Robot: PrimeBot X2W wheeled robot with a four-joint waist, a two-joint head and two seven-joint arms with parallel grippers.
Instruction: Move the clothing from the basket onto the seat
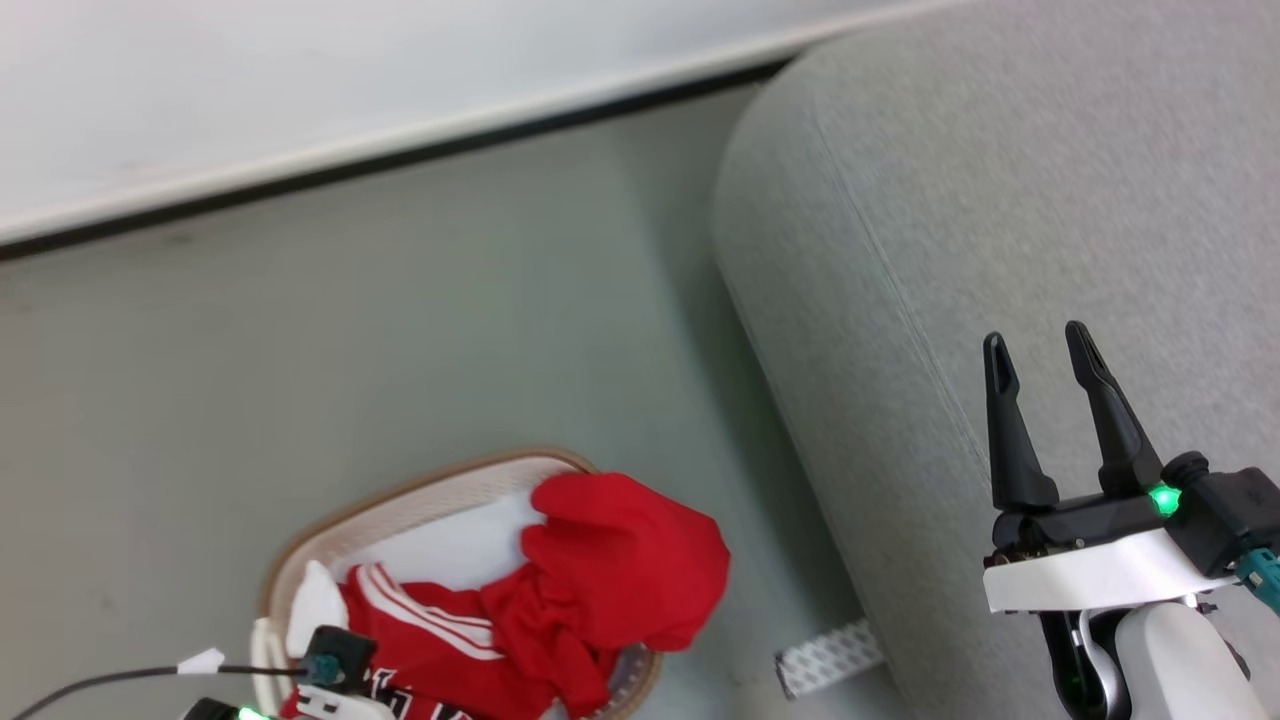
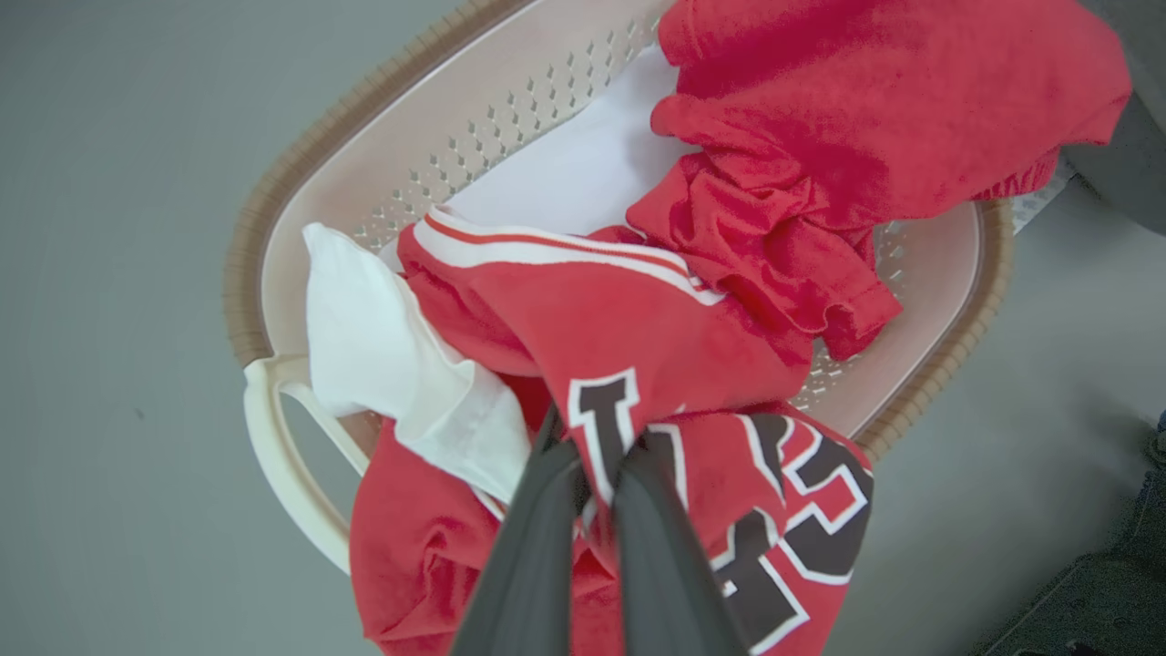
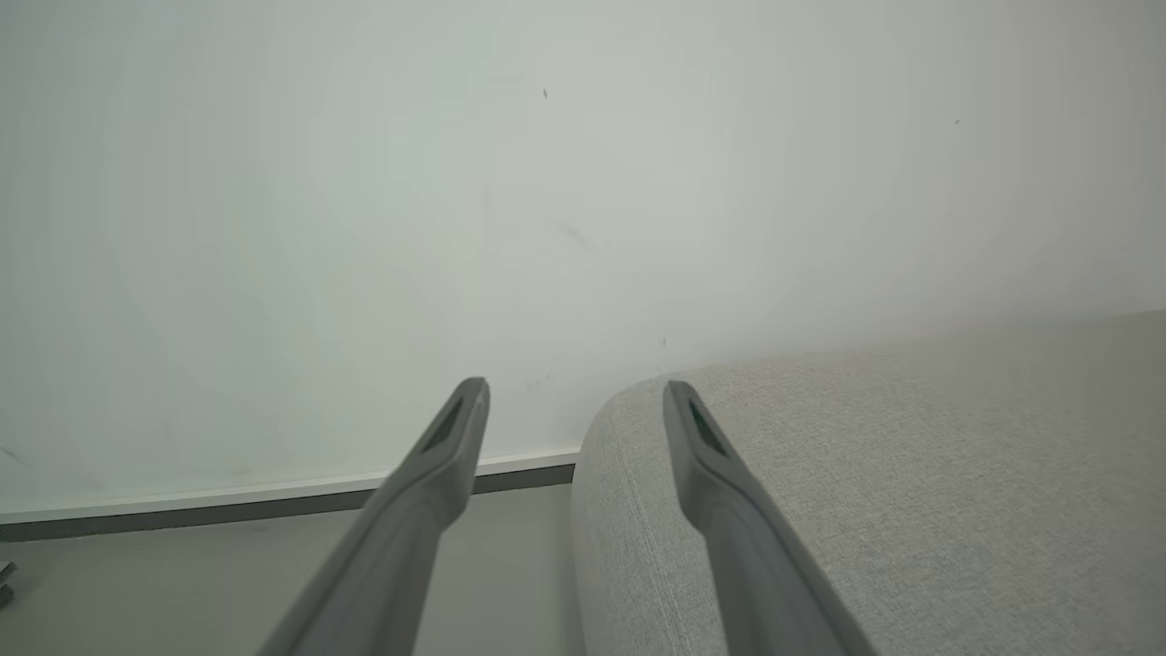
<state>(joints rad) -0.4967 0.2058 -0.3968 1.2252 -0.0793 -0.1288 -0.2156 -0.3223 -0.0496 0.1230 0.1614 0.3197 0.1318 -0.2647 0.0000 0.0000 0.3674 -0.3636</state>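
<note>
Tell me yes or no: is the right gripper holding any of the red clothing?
No: the right gripper stands open, nothing between its fingers, with the seat behind them.

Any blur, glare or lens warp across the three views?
Head view: crisp, even light, soft shadow on the floor beside the seat. Left wrist view: wide-angle bows the basket rim; jersey sharp, left pincer close and soft. Right wrist view: wall washed-out, hazy; no hard glare.

Head view: basket [image 1: 420, 490] lower part cut off by bottom edge; seat [image 1: 1000, 200] runs past top & right edges. Left wrist view: left gripper [image 2: 597, 451] tips buried in jersey [image 2: 619, 319] fold, lettering part-hidden, unreadable.
</note>
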